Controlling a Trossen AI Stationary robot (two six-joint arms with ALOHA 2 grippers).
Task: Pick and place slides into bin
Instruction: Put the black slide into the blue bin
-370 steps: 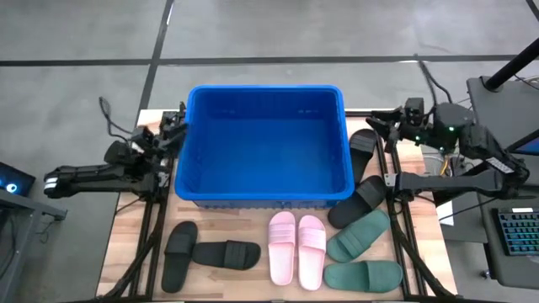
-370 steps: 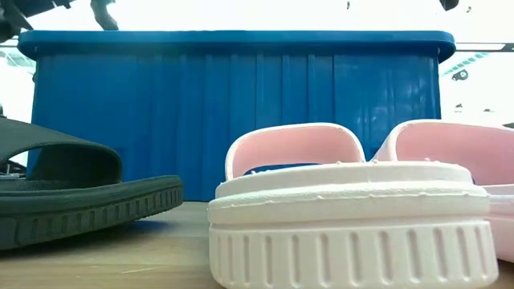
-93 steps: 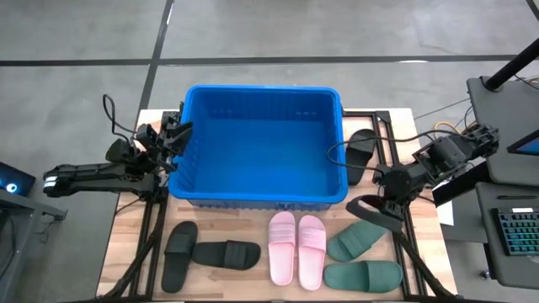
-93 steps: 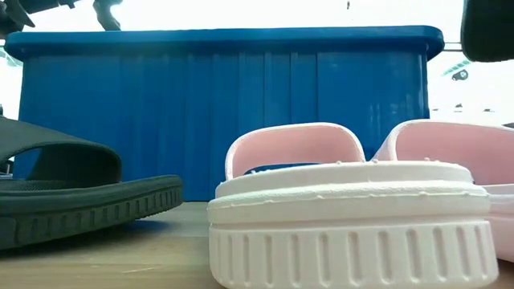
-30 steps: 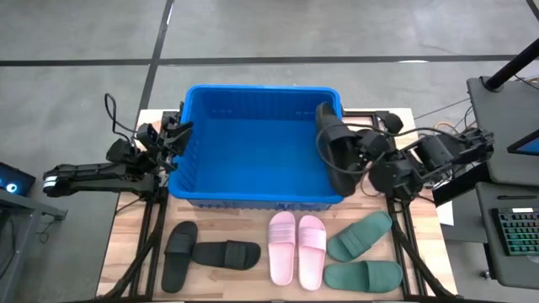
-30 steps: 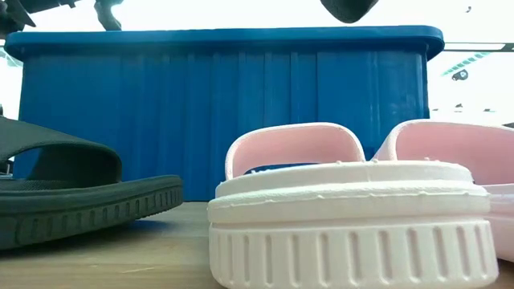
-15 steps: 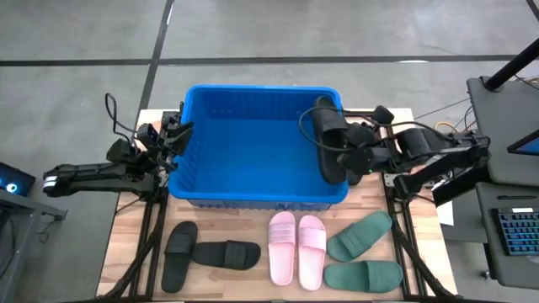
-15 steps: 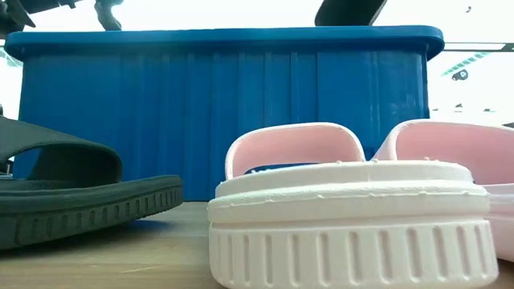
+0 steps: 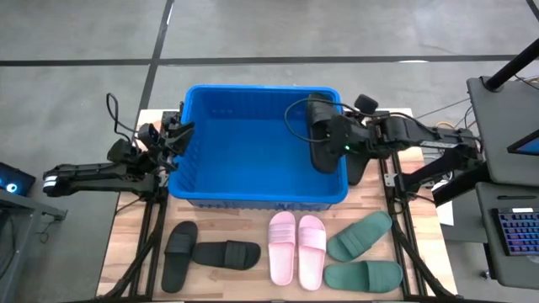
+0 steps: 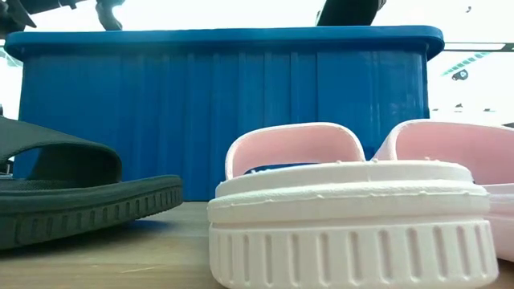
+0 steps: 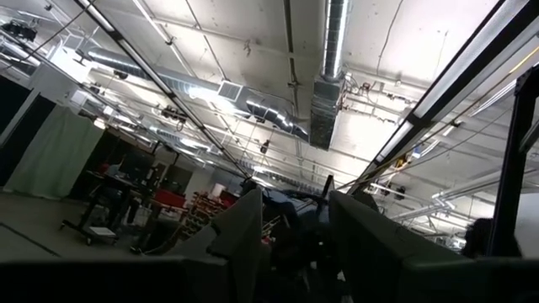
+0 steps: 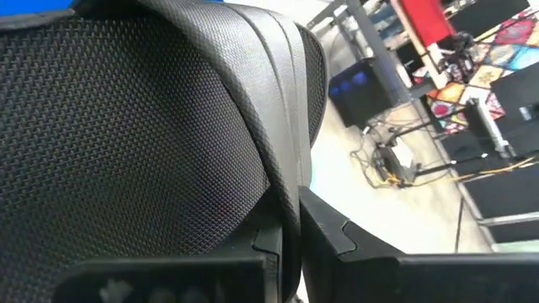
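Observation:
The blue bin (image 9: 244,147) stands mid-table. My right gripper (image 9: 338,145) is shut on a black slide (image 9: 320,135) that hangs over the bin's right part; the low view shows it above the rim (image 10: 349,11). Another black slide (image 9: 359,167) lies on the table right of the bin, partly under the arm. Near the front edge lie two black slides (image 9: 206,252), a pink pair (image 9: 296,248) and two green ones (image 9: 360,252). My left gripper (image 9: 178,135) waits open by the bin's left rim, pointing up (image 11: 295,223). My right gripper pinches the thin edge of the black slide's strap (image 12: 288,202) between its two fingers (image 12: 337,231). It reaches in from the table's right, roughly level. The slide is lifted clear, its length running from far to near above the bin's inside.
The bin's thick rim (image 9: 345,156) runs under my right arm. A metal frame (image 9: 396,219) borders the table on both sides. A desk with a keyboard (image 9: 515,231) stands off the right edge.
My right gripper has carried the black slide toward the table's left and far edges, from above the bin's right rim to over its inside. It stays shut, and the slide stays lifted clear.

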